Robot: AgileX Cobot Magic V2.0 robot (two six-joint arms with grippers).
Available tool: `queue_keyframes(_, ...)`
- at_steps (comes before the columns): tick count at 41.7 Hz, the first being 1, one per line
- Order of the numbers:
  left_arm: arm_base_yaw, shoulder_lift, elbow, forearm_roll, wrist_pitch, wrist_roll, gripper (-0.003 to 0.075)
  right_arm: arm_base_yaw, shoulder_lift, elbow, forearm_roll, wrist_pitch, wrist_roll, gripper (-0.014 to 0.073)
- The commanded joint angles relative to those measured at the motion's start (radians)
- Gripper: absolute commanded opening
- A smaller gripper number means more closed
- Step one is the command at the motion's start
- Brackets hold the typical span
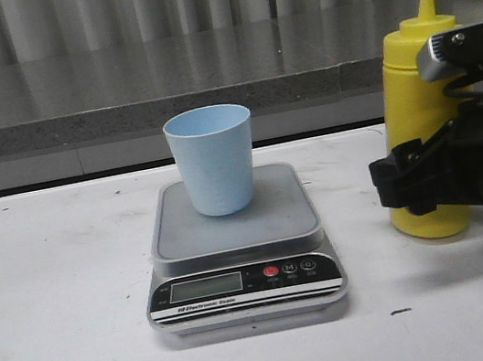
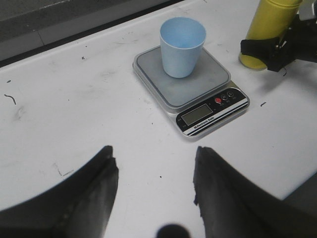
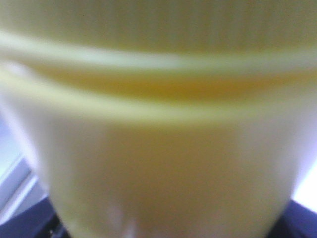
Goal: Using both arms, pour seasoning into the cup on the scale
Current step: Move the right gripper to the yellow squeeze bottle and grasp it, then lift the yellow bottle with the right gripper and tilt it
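Half open and gripping nothing, the left gripper [image 2: 153,198] is hovering near. On the right, the right gripper [image 1: 409,182] is round the tall yellow plastic squeeze bottle [image 1: 421,118]; whether it is clamped, I cannot tell. At centre, the pale blue plastic cup [image 1: 213,159] is sitting on the silver-grey digital scale [image 1: 239,246]. A loose grasp could be letting the bottle slip and topple the cup.

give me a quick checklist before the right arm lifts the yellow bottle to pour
1. Cup upright on the scale platform: ok.
2. Cup empty: ok, left wrist view shows nothing inside.
3. Bottle upright on the table, nozzle up: ok.
4. Right pincer around the bottle's lower body: ok; firm grip: cannot tell.
5. Left pincer open, holding nothing, well back from the scale: ok.
6. Scale display reading: cannot tell.
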Motion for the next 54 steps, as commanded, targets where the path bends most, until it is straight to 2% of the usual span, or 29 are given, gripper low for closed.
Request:
queue_keyframes(1,-0.007,0.003,-0.027,-0.004,-0.077,-0.001,0.0355,-0.003,-0.133,-0.009,0.001,-0.075,-0.008,0.0369)
queue_keyframes(7,-0.007,0.003,-0.027,-0.004,-0.077,-0.001,0.0355,-0.003,-0.285,-0.023,0.001,0.090,-0.022,0.0369)
queue_keyframes(13,-0.007,0.003,-0.027,-0.004,-0.077,-0.001,0.0355,-0.003,-0.433,-0.075,0.001,0.348,-0.066,0.0369)
queue_keyframes(22,-0.007,0.003,-0.027,-0.004,-0.077,-0.001,0.0355,-0.003,-0.584,-0.276,-0.012,0.895,-0.183,0.0369)
queue_keyframes(26,-0.007,0.003,-0.027,-0.004,-0.077,-0.001,0.0355,-0.003,-0.593,-0.399,-0.064,1.148,-0.244,0.0369)
queue_keyframes(32,-0.007,0.003,-0.027,-0.004,-0.077,-0.001,0.0355,-0.002,-0.578,-0.587,-0.156,1.429,-0.287,0.0369)
queue_keyframes(39,-0.007,0.003,-0.027,-0.004,-0.077,-0.001,0.0355,0.020,-0.539,-0.744,-0.273,1.588,-0.337,0.0369)
queue_keyframes(54,-0.007,0.003,-0.027,-0.004,-0.077,-0.001,0.0355,0.215,-0.327,-0.941,-0.649,1.922,-0.351,0.0369)
